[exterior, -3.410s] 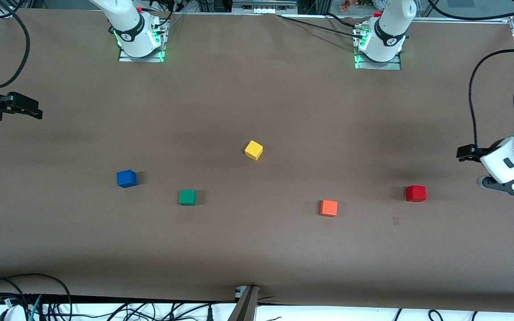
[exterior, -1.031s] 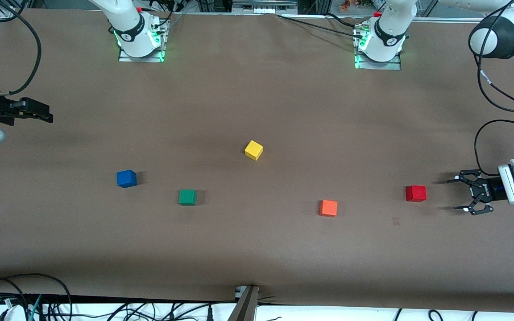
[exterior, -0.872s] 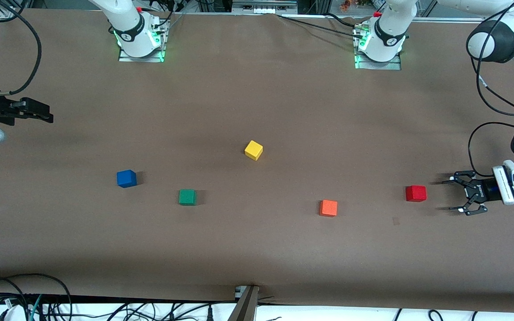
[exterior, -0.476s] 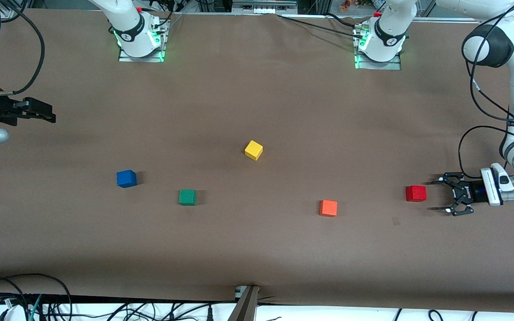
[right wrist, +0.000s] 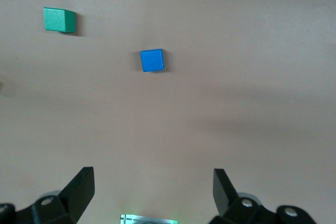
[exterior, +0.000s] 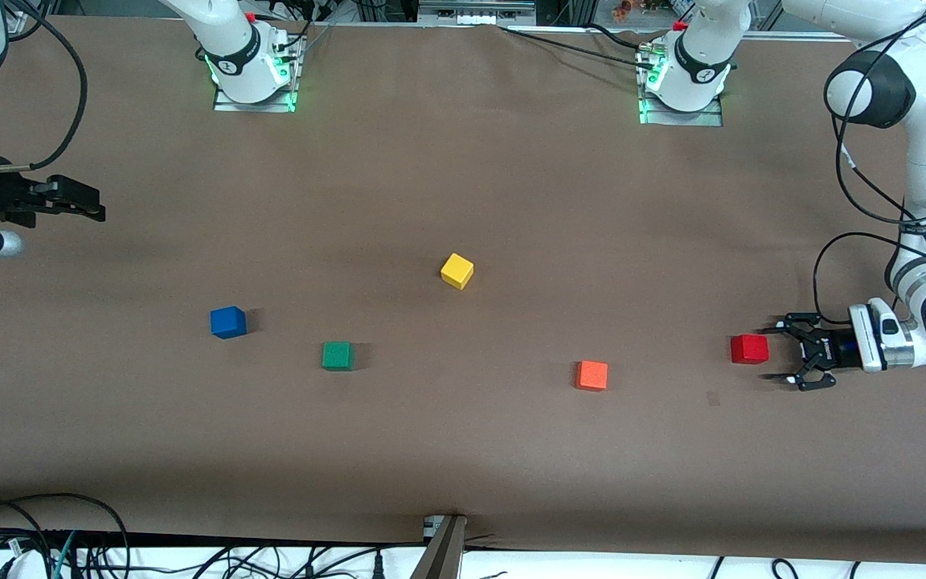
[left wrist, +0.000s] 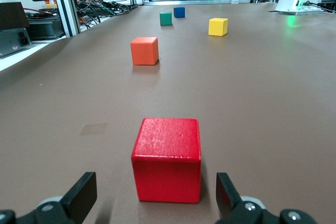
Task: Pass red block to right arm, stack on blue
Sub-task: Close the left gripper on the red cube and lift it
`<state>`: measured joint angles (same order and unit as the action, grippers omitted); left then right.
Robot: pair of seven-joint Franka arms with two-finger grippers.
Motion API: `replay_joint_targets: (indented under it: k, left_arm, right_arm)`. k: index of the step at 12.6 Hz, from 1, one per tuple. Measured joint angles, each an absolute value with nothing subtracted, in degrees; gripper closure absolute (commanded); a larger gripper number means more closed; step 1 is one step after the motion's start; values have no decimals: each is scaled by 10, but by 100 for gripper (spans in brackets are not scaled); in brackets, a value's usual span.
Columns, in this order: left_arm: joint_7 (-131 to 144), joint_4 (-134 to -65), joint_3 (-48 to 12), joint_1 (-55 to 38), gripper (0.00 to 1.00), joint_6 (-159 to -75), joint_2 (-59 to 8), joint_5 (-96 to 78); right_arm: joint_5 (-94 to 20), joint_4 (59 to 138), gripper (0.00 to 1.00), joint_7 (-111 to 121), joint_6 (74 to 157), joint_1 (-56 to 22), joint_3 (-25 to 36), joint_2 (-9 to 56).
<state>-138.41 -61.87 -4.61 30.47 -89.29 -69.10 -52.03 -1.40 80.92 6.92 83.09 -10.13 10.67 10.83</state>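
Block-wise: red block (exterior: 749, 349) sitting on the table right at the tips of the left gripper (exterior: 778, 354), fingers spread wide and low, nothing held yet. Probably light, rigid, matte enough not to slip; best pinched on two flat side faces. Right gripper (exterior: 85, 206) wide open, empty, waiting high above the blue (exterior: 227, 322). Five cubes total, one per colour.

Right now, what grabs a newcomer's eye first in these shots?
The left hand, low at the left arm's end of the table, open, its fingers flanking the red block without touching. Then the loose coloured cubes strung across the brown table, with the blue under the open, waiting right hand.
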Motion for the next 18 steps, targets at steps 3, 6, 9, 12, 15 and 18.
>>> replay_joint_targets:
  k: [3, 6, 9, 12, 15, 18]
  left_arm:
    - [-1388, -618, -46, 304, 0, -893, -696, -521]
    - [-1389, -618, -46, 301, 0, -892, -697, -521]
    - [-1389, -618, -46, 296, 0, -891, -699, -521]
    - [-1389, -618, -48, 292, 0, -886, -702, -521]
    - [-1389, -619, -48, 292, 22, -886, -705, -521]
    - [-1389, -619, -48, 292, 66, -884, -705, -521]
  right_arm:
    - [-15, 809, 0, 69, 831, -102, 107, 108]
    - [-26, 809, 0, 69, 831, -101, 107, 109]
    - [-27, 809, 0, 69, 831, -101, 107, 109]
    - [-28, 809, 0, 69, 831, -101, 107, 111]
    - [-29, 809, 0, 69, 832, -102, 107, 120]
    - [-30, 809, 0, 70, 833, -104, 107, 125]
